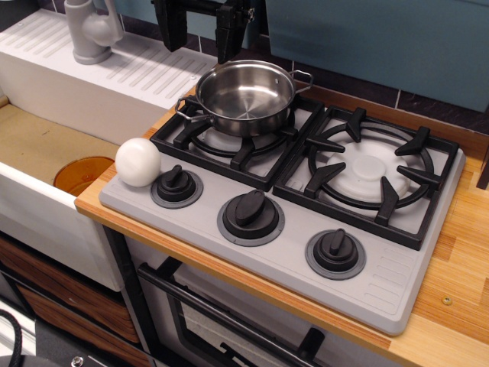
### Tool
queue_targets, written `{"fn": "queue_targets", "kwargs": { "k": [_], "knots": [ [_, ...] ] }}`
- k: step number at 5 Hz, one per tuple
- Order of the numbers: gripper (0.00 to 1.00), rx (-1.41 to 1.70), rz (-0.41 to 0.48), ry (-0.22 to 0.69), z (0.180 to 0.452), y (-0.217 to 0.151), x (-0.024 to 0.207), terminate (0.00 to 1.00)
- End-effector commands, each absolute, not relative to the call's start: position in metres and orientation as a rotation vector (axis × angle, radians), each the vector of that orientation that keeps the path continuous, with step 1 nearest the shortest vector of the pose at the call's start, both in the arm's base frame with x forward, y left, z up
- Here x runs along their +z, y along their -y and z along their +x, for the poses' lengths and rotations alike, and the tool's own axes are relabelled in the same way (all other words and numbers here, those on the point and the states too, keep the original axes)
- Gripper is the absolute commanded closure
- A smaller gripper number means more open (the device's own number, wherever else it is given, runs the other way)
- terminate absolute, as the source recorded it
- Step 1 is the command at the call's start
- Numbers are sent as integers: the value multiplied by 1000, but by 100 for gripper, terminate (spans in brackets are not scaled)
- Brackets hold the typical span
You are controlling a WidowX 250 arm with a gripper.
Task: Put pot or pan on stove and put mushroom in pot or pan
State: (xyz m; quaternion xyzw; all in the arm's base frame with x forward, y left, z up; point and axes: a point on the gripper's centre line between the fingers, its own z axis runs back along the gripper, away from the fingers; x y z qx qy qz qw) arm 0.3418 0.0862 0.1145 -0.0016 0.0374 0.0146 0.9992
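The shiny steel pot [246,95] rests on the left burner grate of the grey stove [382,279], empty inside. A white mushroom [137,161] sits at the stove's front left corner, just left of the leftmost black knob [176,184]. My gripper [200,42] hangs open above and behind the pot's left rim, its two black fingers apart with nothing between them. It touches neither pot nor mushroom.
The right burner grate [370,172] is bare. Two more knobs [250,212] line the stove's front. A sink [46,149] with an orange bowl lies to the left, with a grey faucet [90,30] and ribbed drainboard behind. Wooden counter [458,290] runs along the right.
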Motion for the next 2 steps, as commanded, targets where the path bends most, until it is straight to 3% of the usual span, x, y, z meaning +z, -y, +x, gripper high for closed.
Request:
{"fn": "queue_targets", "kwargs": {
  "k": [1, 2],
  "knots": [
    [0, 49, 164, 139, 318, -95, 154, 0],
    [0, 44, 180, 171, 307, -99, 148, 0]
  ]
}}
